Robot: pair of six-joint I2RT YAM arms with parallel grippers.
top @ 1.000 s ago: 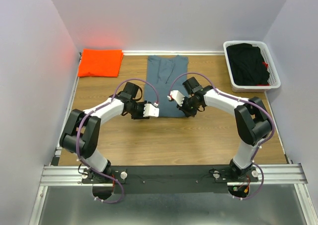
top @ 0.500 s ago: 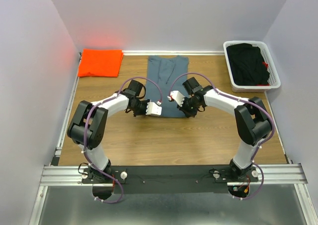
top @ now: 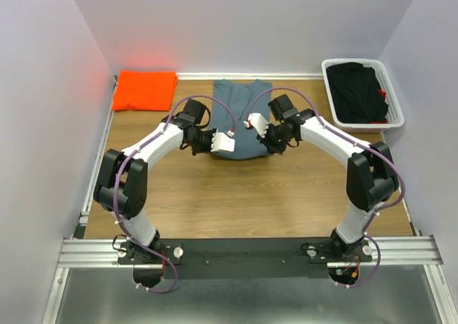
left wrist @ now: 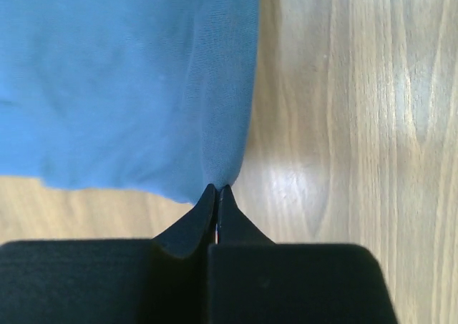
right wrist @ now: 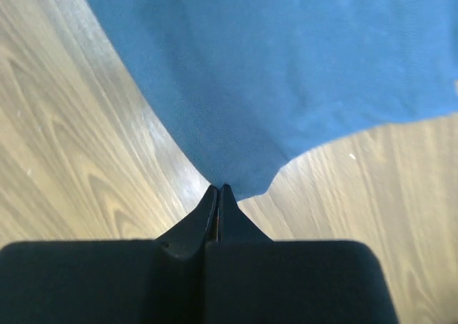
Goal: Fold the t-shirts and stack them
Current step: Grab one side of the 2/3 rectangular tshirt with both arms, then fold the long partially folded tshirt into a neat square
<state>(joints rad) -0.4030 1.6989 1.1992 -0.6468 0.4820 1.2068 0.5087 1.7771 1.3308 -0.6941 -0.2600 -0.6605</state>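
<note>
The slate blue-grey t-shirt (top: 241, 116) lies folded lengthwise at the middle back of the table. My left gripper (top: 230, 144) is shut on its near left corner, and the cloth (left wrist: 143, 81) is lifted off the wood ahead of the pinched fingertips (left wrist: 217, 190). At the near right corner my right gripper (top: 260, 133) is likewise shut, with the blue cloth (right wrist: 286, 66) rising from its tips (right wrist: 217, 188). A bright orange t-shirt (top: 145, 90) sits folded at the back left corner, apart from both arms.
A white basket (top: 393, 99) holding dark clothes (top: 358, 91) stands at the back right. Bare wooden tabletop (top: 243, 195) stretches between the arms' bases and the blue-grey shirt. Walls close in the left, back and right sides.
My left gripper closed on the shirt's near left corner. Both grippers then moved away from the bases, carrying the shirt's near edge toward the back.
</note>
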